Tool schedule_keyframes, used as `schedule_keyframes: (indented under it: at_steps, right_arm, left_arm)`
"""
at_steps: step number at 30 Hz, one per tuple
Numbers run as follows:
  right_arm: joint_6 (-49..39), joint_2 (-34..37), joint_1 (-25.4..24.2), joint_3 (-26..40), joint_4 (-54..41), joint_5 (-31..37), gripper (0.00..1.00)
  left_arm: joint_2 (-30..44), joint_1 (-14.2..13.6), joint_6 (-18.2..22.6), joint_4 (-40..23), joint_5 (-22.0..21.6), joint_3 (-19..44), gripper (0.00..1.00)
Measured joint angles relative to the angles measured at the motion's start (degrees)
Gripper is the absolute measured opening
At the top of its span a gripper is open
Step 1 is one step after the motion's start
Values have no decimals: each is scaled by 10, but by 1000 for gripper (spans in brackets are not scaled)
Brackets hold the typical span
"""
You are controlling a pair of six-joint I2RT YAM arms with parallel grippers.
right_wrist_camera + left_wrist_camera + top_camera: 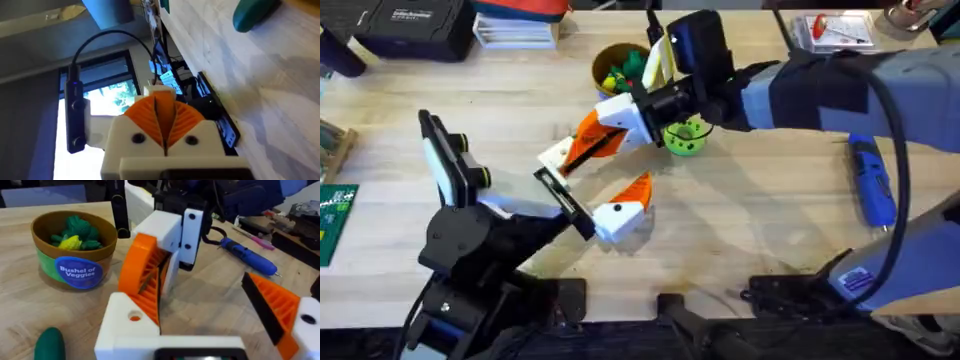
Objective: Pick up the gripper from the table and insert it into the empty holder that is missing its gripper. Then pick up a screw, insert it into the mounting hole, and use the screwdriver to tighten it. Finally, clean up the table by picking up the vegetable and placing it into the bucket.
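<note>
My right gripper (575, 145) reaches across the table and is shut on the orange wedge of the loose gripper (146, 300). The white holder (555, 155) sits at the left arm's tip, with that orange piece set into it. My left gripper (205, 305) is open, with its fixed orange finger (280, 310) on the other side. The dark green vegetable (50, 345) lies on the wood close to the left gripper. The bucket (610, 60) stands at the back, with toy vegetables inside. Off to the right lies the blue screwdriver (870, 180). The screw is out of view.
A bright green disc (685, 138) sits under the right arm. A black case (410, 25) and books line the back edge, with a clear box with a red-handled tool (835, 30) at the back right. At the left edge rests a green circuit board (335, 215).
</note>
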Motion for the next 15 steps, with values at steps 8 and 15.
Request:
schedule_keyframes:
  at_steps: [8,15]
  right_arm:
    - [0,1,5,0,4,13,7]
    - [1,5,10,0,26,19,7]
  left_arm:
    - [0,3,-8,0,-3,0,986]
    - [0,3,-8,-1,-12,0,986]
